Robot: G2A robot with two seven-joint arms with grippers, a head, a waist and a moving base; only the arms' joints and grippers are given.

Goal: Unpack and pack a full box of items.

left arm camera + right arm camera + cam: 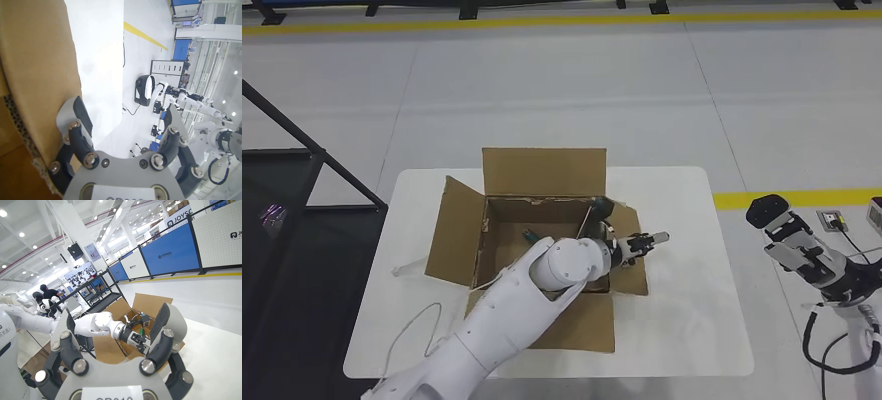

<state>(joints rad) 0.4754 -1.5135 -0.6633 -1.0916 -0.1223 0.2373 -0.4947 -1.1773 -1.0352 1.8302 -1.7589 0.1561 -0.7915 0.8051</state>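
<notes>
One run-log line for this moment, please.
left gripper: open, empty, beside flap of open brown cardboard box | right gripper: open, empty, held beside white table

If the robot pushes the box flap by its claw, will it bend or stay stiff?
The flap would probably swing at its fold, since it already splays outward. It looks fairly stiff: its cut edge shows thick corrugated card. The box may slide on the smooth white table.

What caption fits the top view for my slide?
Left gripper, open, at the edge of the open box on the table.
</notes>
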